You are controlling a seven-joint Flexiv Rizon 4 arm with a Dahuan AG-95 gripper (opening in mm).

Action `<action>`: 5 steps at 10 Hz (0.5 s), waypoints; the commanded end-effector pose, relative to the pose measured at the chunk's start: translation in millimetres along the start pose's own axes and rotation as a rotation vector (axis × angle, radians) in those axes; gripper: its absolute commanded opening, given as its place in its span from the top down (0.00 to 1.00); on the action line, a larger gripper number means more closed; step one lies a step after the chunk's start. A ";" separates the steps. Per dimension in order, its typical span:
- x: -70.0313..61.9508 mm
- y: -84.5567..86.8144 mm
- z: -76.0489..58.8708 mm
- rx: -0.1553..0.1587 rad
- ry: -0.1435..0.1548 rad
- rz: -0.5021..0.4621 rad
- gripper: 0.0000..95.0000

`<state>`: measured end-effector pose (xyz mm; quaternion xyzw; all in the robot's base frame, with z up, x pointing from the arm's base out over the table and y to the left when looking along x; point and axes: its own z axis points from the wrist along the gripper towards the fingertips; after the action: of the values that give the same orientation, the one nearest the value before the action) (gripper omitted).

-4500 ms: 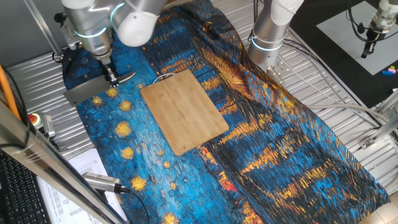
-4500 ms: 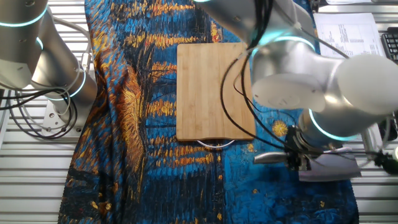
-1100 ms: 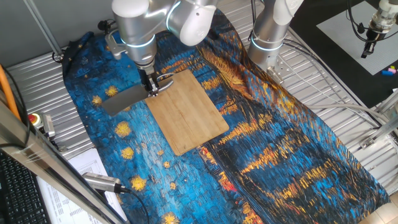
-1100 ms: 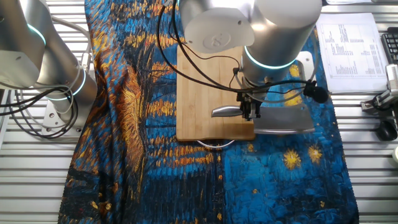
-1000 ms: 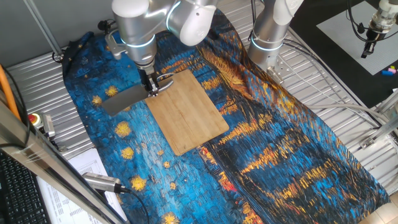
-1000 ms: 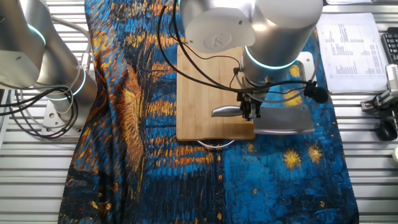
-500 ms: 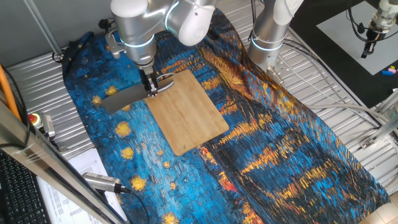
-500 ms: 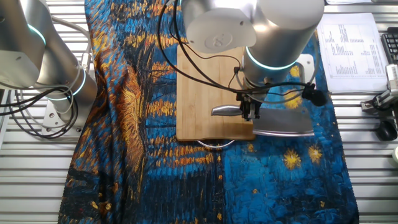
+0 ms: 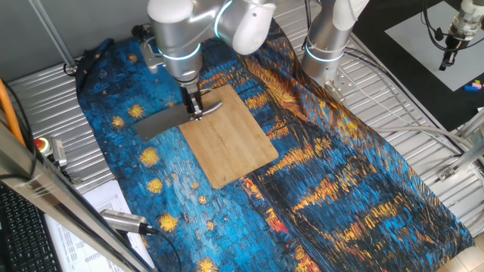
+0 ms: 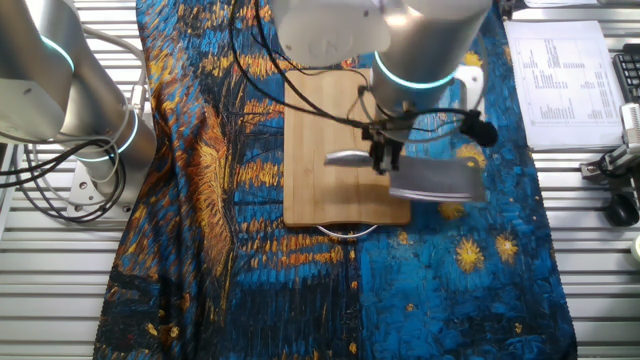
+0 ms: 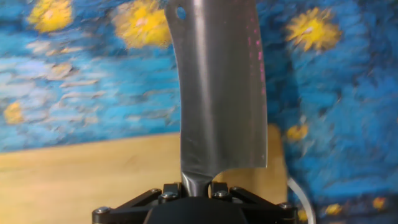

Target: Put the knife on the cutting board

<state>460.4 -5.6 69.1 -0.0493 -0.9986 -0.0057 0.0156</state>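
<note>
My gripper (image 9: 196, 111) is shut on the knife (image 9: 162, 121), an all-metal cleaver, held where blade meets handle. It hangs level above the cloth. Its silvery handle (image 10: 347, 158) reaches over the cutting board (image 10: 335, 130), and its broad grey blade (image 10: 435, 180) sticks out past the board's edge over the blue cloth. In the hand view the blade (image 11: 221, 93) runs up from the gripper (image 11: 196, 185), with the bamboo board (image 11: 87, 171) below and the cloth beyond. The board (image 9: 227, 136) lies flat, its wire loop (image 10: 348, 232) at one end.
A blue and yellow painted cloth (image 9: 318, 174) covers the table. A second robot arm's base (image 9: 325, 45) stands at the far side and also shows in the other fixed view (image 10: 60, 90). Papers (image 10: 560, 70) and a keyboard (image 9: 19, 227) lie off the cloth's edge.
My gripper has carried the knife from near the cloth's edge to the board's edge, and in the last half second moved it further over the board.
</note>
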 end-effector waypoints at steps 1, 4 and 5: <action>8.4 8.0 0.7 0.001 -0.005 0.008 1.00; 24.1 17.4 3.3 0.004 -0.007 0.012 1.00; 35.3 25.1 4.7 0.007 -0.009 0.014 1.00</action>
<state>429.5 23.1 64.9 -0.0565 -0.9983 -0.0023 0.0125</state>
